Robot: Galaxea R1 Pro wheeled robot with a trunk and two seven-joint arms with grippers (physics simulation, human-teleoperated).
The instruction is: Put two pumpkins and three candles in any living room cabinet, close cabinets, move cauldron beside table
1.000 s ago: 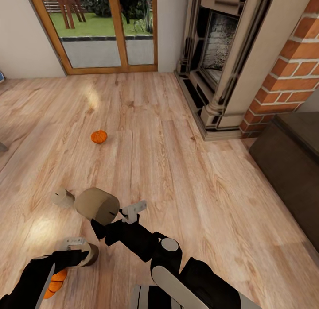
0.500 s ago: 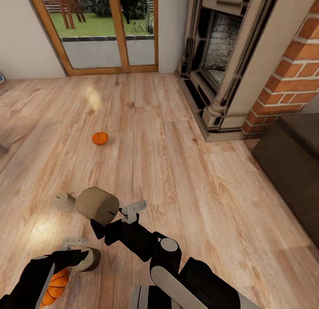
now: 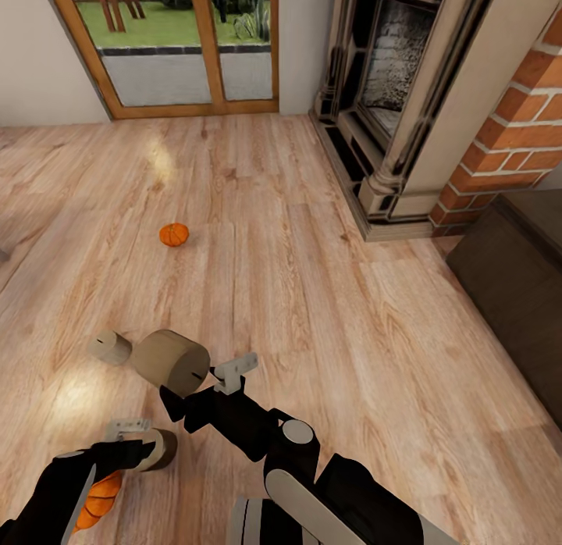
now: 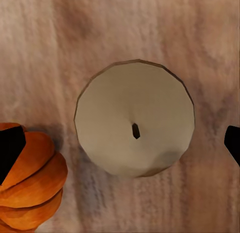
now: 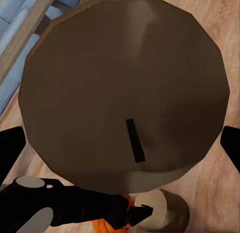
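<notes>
- Nearest to me, my left gripper (image 3: pixel 144 443) hangs over a short pale beige-tan cylinder candle (image 3: pixel 160 449) standing upright on the light wooden plank floor (image 3: pixel 312 311). In the left wrist view its round top with a small dark wick mark (image 4: pixel 135 130) sits between the two dark fingertips (image 4: pixel 10 153), which stand wide on either side with floor showing between them and the wax, so I read this gripper as released, not gripping.
- Just beside that candle, partly under my left forearm, lies a bright-orange ribbed pumpkin (image 3: pixel 100 494); it also shows at the edge of the left wrist view (image 4: pixel 30 188).
- My right gripper (image 3: pixel 195 389) carries a second, larger-looking beige-tan candle (image 3: pixel 172 361), lifted off the floor and tilted on its side. In the right wrist view its flat end (image 5: pixel 125 93) spans the space between the fingertips, so I take it as clenched on this candle.
- A little beyond, a third small beige candle (image 3: pixel 111 347) rests on the floor.
- Farther out, well apart from the rest, a second small orange pumpkin (image 3: pixel 174 234) sits on open floor.
- At my right, a dark-brown low wooden cabinet (image 3: pixel 515 272) stands below the red brick wall (image 3: pixel 531 123).
- Farthest, a pale ornate fireplace surround (image 3: pixel 390 100) and wood-framed glass doors (image 3: pixel 179 53).
</notes>
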